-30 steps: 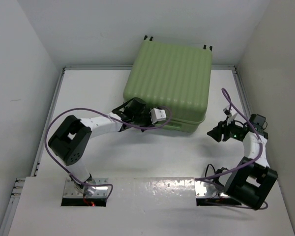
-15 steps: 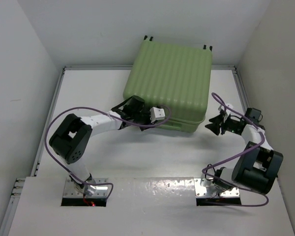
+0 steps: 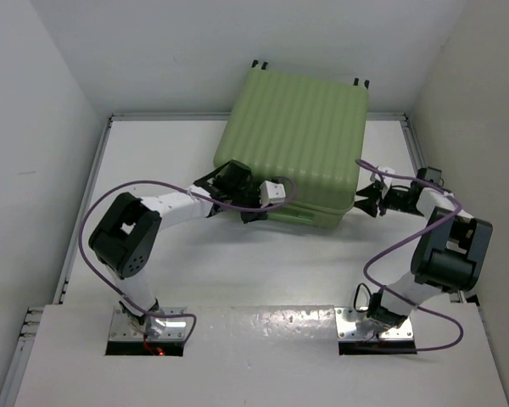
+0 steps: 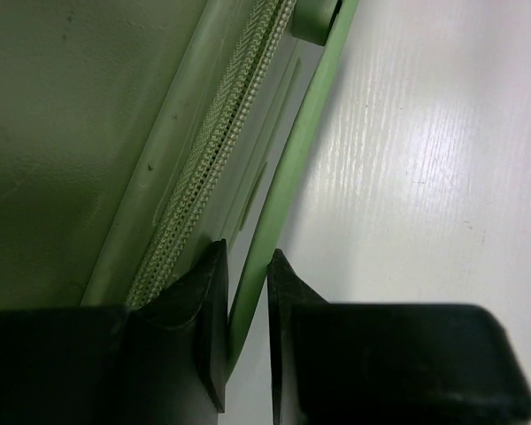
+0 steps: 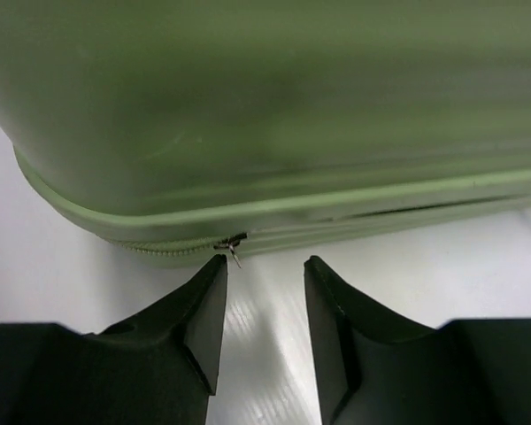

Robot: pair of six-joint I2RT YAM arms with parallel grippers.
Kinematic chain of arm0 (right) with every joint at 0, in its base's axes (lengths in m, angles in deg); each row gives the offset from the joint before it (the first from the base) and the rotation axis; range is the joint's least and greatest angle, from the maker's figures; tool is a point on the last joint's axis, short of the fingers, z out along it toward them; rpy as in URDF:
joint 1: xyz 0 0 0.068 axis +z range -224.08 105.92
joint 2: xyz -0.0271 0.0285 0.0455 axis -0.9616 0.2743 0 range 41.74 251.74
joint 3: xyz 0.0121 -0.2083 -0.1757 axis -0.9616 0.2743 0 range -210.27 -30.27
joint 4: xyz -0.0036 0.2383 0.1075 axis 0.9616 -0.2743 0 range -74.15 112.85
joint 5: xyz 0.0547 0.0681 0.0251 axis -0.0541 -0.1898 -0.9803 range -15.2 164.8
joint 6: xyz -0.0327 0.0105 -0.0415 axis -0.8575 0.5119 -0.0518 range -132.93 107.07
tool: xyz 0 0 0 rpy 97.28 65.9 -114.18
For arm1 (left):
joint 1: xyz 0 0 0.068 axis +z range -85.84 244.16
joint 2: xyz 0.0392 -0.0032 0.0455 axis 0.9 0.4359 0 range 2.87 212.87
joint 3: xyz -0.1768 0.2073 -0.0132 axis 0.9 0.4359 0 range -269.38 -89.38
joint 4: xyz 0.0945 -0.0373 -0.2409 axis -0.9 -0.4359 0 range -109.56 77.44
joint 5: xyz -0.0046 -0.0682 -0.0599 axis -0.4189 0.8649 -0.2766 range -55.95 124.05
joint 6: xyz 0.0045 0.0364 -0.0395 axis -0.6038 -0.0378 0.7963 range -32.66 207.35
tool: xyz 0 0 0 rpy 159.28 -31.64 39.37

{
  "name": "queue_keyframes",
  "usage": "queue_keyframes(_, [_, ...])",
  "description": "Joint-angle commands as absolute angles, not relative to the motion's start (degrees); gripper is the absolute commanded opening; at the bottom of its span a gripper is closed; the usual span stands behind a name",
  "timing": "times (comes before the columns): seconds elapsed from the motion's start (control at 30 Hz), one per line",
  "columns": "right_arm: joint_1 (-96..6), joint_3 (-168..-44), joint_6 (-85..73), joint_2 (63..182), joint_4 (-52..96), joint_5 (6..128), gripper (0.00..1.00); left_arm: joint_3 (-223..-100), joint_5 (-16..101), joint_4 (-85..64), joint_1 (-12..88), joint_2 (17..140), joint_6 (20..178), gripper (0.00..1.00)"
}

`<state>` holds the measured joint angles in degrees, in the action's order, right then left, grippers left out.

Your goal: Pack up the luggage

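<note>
On the white table, the left gripper clamps the luggage; the right gripper gapes beside it.

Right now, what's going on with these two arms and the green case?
Two robot arms are working on the green luggage lying flat on the table. The left pincer is clamped on a thin green strip along its near side. The right pincer is open, poised at the zipper pull by the right corner.

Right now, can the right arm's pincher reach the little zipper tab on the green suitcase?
Probably yes. The right gripper is open, and the zipper tab on the luggage sits just ahead of it, slightly to one side, with nothing in between.
</note>
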<state>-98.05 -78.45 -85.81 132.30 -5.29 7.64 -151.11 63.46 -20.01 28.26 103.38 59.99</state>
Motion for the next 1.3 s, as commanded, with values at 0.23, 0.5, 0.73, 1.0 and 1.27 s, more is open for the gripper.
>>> queue_keyframes(0.23, [-94.74, -88.09, -115.13, 138.41, -33.56, 2.20, 0.36, -150.54, 54.53, -34.10, 31.90, 111.24, 66.34, 0.00])
queue_keyframes(0.5, [-95.09, -87.14, -116.91, 139.39, -37.35, 0.18, 0.00, -152.13, 54.53, -34.62, 31.90, 112.47, 67.39, 0.00])
queue_keyframes(0.73, [-95.79, -80.47, -99.53, 129.38, -27.54, 4.47, 0.00, -150.20, 56.45, -32.44, 31.90, 110.29, 73.70, 0.00])
queue_keyframes(1.0, [-92.11, -65.34, -77.21, 111.90, -14.60, 9.40, 0.00, -145.98, 58.66, -28.47, 29.10, 105.53, 80.48, 0.00])
queue_keyframes(1.27, [-76.84, -45.59, -36.77, 91.94, 15.20, 30.98, 0.00, -144.75, 60.14, -26.63, 23.92, 102.80, 82.25, 0.00])
